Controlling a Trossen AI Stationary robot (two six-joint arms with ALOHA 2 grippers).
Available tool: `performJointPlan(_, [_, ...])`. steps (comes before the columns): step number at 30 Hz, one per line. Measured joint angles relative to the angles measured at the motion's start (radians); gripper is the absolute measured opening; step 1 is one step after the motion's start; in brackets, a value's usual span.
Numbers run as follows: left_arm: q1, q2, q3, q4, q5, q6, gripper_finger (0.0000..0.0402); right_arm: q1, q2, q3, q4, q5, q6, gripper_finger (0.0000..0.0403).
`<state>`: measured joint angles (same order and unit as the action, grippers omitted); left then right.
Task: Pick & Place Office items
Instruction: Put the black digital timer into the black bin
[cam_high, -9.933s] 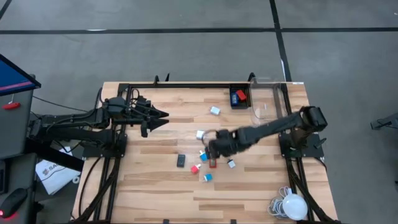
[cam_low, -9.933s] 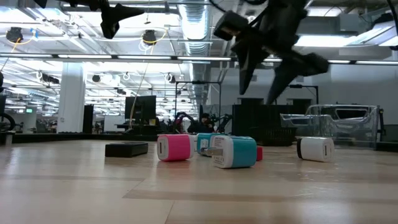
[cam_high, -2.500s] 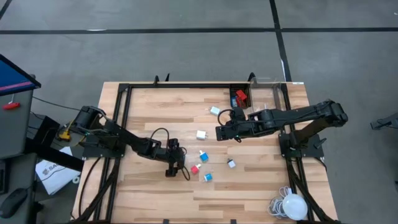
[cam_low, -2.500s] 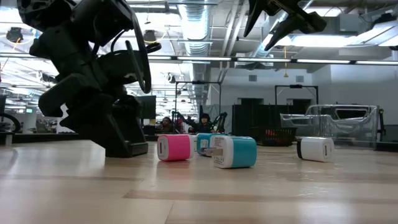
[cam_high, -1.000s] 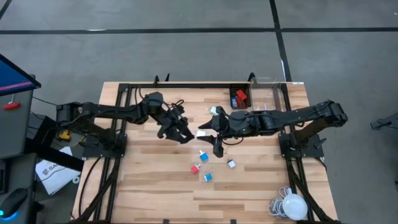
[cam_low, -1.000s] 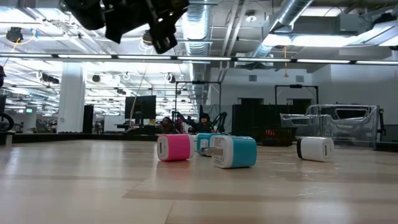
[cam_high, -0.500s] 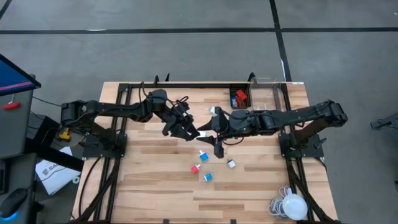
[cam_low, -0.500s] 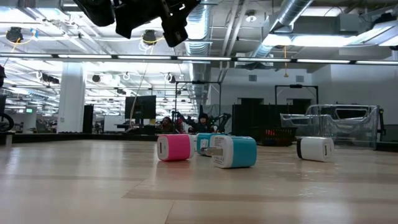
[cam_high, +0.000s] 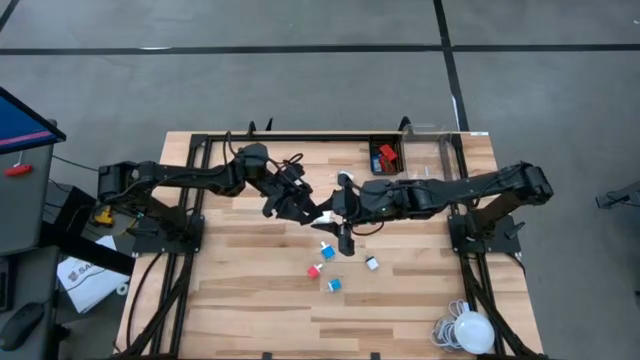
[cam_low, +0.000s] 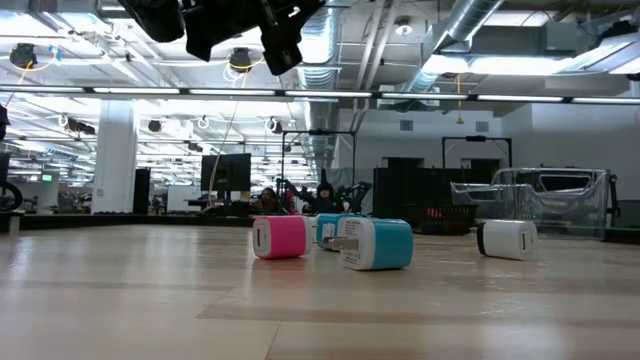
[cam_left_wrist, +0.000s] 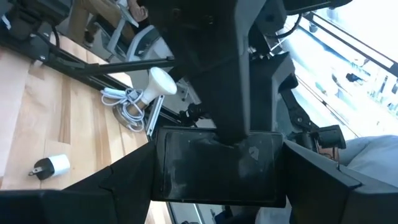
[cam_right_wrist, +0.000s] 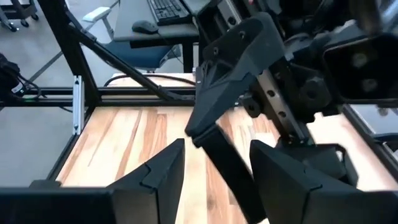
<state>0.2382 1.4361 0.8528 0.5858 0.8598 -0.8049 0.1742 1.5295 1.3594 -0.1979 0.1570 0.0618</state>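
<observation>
Office item, a flat black rectangular block (cam_left_wrist: 217, 165), is held clamped in the left gripper (cam_high: 304, 207) in mid-air at frame centre of the high view. The right gripper (cam_high: 336, 222) is set around it, jaws parted with a gap showing. The step is judged a handover: right jaws to be closed, left then released. Pink cube (cam_high: 313, 271) and light blue cubes (cam_high: 327, 251) are left on the wooden table (cam_high: 230, 290). Against 1.0 s ago, the grippers are closer together.

Overhead and table-level cameras share the table (cam_high: 250, 290)
</observation>
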Motion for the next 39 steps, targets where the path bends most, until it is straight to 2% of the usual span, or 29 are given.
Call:
performJointPlan(10, [0.0, -0.001, 0.0, 0.008, 0.001, -0.017, 0.0287, -0.02, 0.032, 0.0, 0.029, -0.021, -0.036, 0.0157])
performJointPlan(13, [0.0, -0.001, 0.0, 0.006, 0.001, -0.021, 0.029, -0.02, 0.031, 0.0, 0.03, -0.022, -0.04, 0.0129])
performJointPlan(18, [-0.001, -0.001, 0.0, -0.001, 0.013, -0.053, 0.0292, -0.017, 0.029, 0.0, 0.04, -0.028, -0.094, 0.0059])
performJointPlan(22, [0.018, -0.003, 0.0, 0.012, 0.031, -0.021, 0.0307, -0.006, 0.029, 0.004, 0.058, -0.02, -0.072, 0.0051])
performJointPlan(24, [0.053, -0.02, 0.001, 0.015, 0.049, 0.036, 0.032, -0.009, 0.03, 0.027, 0.024, -0.013, -0.016, 0.0033])
performJointPlan(30, [0.202, -0.115, 0.0, 0.002, 0.137, 0.035, 0.0347, -0.01, 0.027, 0.066, -0.096, -0.029, 0.033, 0.0044])
performJointPlan(39, [0.425, -0.315, 0.0, -0.08, 0.258, 0.025, 0.0342, -0.076, 0.028, 0.1, -0.291, 0.024, 0.081, 0.0041])
